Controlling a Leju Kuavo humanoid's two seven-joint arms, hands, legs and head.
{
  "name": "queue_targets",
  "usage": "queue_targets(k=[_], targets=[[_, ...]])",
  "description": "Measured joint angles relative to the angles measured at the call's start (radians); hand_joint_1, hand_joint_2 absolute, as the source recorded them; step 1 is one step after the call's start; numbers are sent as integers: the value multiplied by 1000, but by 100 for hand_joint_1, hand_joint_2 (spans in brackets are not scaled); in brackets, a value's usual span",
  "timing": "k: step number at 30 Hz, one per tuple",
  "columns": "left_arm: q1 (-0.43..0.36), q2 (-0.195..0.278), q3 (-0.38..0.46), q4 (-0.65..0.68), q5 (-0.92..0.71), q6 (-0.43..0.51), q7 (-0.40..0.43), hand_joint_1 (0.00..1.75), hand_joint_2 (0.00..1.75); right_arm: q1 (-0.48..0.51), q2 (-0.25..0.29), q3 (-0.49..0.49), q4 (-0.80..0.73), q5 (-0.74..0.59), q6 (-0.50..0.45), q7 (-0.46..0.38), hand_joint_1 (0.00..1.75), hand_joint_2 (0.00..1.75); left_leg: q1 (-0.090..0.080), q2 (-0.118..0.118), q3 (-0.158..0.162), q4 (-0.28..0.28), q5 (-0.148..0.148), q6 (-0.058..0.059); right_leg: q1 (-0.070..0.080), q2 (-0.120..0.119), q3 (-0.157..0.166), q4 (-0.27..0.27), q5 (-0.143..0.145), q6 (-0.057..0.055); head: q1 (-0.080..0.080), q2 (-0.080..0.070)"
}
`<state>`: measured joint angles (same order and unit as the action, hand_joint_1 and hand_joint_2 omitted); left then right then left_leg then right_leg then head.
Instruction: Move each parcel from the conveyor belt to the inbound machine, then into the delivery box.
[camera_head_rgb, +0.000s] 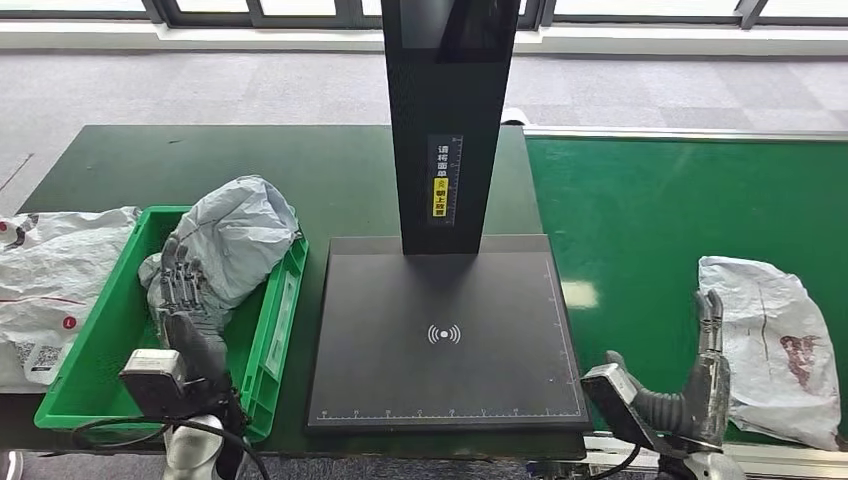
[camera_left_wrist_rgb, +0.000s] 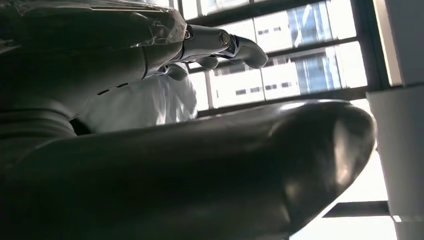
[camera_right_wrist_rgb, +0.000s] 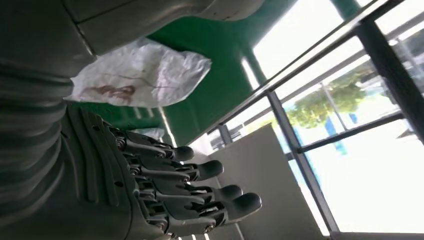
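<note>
A grey crumpled parcel (camera_head_rgb: 238, 235) lies in the green delivery box (camera_head_rgb: 95, 365), leaning on its right wall. My left hand (camera_head_rgb: 185, 300) is inside the box with its fingers stretched out against the parcel's lower left side and nothing gripped. In the left wrist view the pale parcel (camera_left_wrist_rgb: 145, 102) sits between the thumb and the fingers (camera_left_wrist_rgb: 220, 44). A white parcel with red marks (camera_head_rgb: 772, 340) lies on the green conveyor belt (camera_head_rgb: 640, 210). My right hand (camera_head_rgb: 703, 375) stands open just left of it, fingers straight up. The right wrist view shows that parcel (camera_right_wrist_rgb: 140, 75) beyond the fingers (camera_right_wrist_rgb: 200, 192).
The black inbound machine has a flat scan plate (camera_head_rgb: 445, 340) between box and belt, and a tall black column (camera_head_rgb: 450, 120) at its back. Another white parcel (camera_head_rgb: 50, 290) lies on the table left of the box. The belt's metal edge (camera_head_rgb: 690, 133) runs along the far side.
</note>
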<state>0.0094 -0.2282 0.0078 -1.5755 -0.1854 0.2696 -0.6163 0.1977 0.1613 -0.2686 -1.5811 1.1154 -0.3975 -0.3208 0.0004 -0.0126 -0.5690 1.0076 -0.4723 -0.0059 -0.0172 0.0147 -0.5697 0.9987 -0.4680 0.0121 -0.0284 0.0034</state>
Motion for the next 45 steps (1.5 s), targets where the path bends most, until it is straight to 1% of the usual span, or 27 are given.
queue_targets(k=[2, 7, 12, 16, 19, 25, 30, 32, 36, 41, 43, 45], targets=[[16, -4, -9, -8, -1, -48, -22, 0, 0, -35, -17, -60, 58, 21, -9, 12, 0, 175, 0, 0, 0, 0, 0, 0, 0, 0, 0, 0, 0, 0, 0, 0], [49, -19, -9, -30, -23, -117, -40, 0, 0, -131, -84, -170, 238, -12, 7, 29, 0, 175, 0, -1, -1, 1, 0, 1, 0, -1, 0, -1, 1, 1, 0, 0], [63, -31, -9, -33, -20, -154, -35, 0, 0, -221, -157, -241, 426, -97, 53, -1, 0, 175, 0, -1, -1, 1, 0, 1, 0, -1, 0, -1, 1, 1, 0, 0], [64, -37, -9, -29, -17, -159, -37, 0, 0, -292, -217, -278, 583, -167, 79, -52, 0, 175, 0, -1, -1, 1, 0, 1, 0, -1, 0, -1, 1, 1, 0, 0], [64, -39, -9, -27, -16, -160, -39, 0, 0, -323, -251, -289, 670, -184, 79, -70, 0, 175, 0, -2, -1, 1, 0, 1, 0, -2, 0, -1, 1, 2, 0, 0], [62, -41, -9, -15, -24, -162, -39, 0, 0, -352, -291, -305, 783, -195, 67, -71, 0, 175, 0, -2, -2, 1, 0, 1, 0, -2, -1, -1, 1, 2, 0, 0], [59, -41, -9, -1, -27, -162, -39, 0, 0, -357, -309, -307, 834, -196, 56, -62, 0, 175, 0, -2, -2, 1, 0, 1, 0, -2, -1, -1, 1, 2, 0, 0], [57, -41, -9, 5, -28, -164, -39, 0, 0, -362, -316, -311, 855, -188, 40, -28, 0, 175, 0, -2, -2, 1, 0, 1, 0, -2, -1, -1, 1, 2, 0, 0], [48, -41, -9, 22, -20, -178, -37, 0, 0, -373, -338, -327, 908, -149, 24, 97, 0, 175, 0, -3, -2, 1, 0, 2, 0, -3, -1, -1, 1, 2, 0, 0], [30, -41, -9, 52, -8, -202, -27, 0, 0, -375, -359, -330, 975, -47, 59, 257, 0, 175, 0, -3, -2, 1, 0, 1, 0, -3, -1, -1, 1, 2, 0, 0], [26, -41, -9, 62, -6, -206, -26, 0, 0, -381, -361, -330, 1000, -5, 81, 304, 0, 175, 0, -2, -2, 1, 0, 1, 0, -3, -1, -1, 1, 2, 0, 0], [25, -41, -8, 68, -1, -214, -24, 0, 0, -388, -361, -330, 1020, 24, 102, 334, 0, 175, 0, -3, -2, 1, 0, 1, 0, -3, -1, -1, 1, 2, 0, 0]])
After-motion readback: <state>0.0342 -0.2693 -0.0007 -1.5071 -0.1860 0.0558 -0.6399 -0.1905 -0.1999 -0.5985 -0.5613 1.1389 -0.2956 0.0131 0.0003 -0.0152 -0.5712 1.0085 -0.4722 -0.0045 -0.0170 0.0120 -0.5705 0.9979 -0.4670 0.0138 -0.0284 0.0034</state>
